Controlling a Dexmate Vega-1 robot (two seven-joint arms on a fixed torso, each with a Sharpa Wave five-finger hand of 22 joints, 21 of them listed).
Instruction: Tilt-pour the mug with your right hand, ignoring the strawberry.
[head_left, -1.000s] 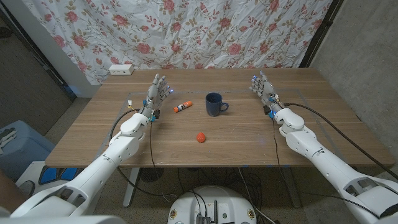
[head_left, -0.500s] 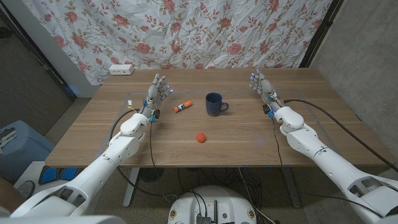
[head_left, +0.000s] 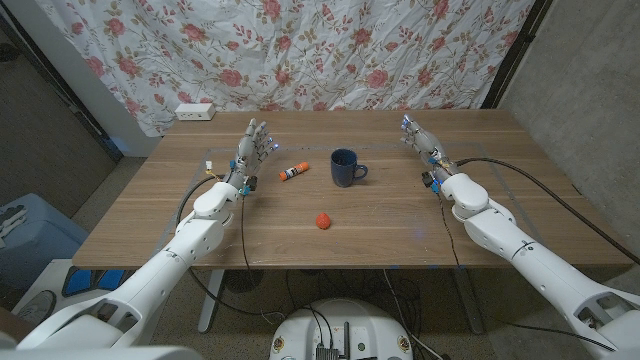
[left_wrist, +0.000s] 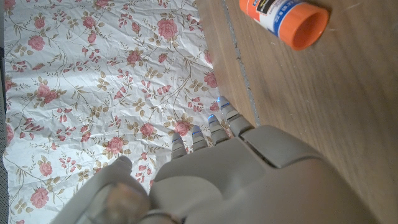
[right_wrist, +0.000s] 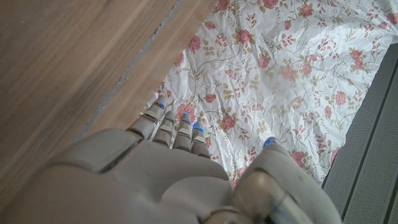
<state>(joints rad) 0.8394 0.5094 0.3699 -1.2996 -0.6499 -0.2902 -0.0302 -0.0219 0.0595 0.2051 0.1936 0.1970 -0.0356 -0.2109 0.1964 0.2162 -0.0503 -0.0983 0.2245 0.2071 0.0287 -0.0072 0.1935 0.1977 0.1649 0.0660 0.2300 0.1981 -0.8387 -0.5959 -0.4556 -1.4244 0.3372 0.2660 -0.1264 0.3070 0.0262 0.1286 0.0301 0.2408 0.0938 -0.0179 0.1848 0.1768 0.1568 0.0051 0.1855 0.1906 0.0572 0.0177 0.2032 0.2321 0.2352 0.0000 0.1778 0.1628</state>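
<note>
A dark blue mug (head_left: 346, 167) stands upright near the table's middle, its handle toward my right side. In front of it lies a small red strawberry (head_left: 322, 221). My right hand (head_left: 421, 143) is up at the right of the table, well to the right of the mug, fingers apart and holding nothing; its palm (right_wrist: 168, 174) faces the wrist camera. At the left my left hand (head_left: 252, 148) stands with fingers spread and nothing in it, also seen from the palm side.
A glue stick (head_left: 293, 172) with an orange cap (left_wrist: 292, 18) lies between my left hand and the mug. A white power strip (head_left: 195, 112) sits at the table's far left corner. A floral curtain (head_left: 300, 50) hangs behind the table.
My right hand and forearm have shifted slightly to the left, toward the mug. The left arm, mug and strawberry have stayed put.
</note>
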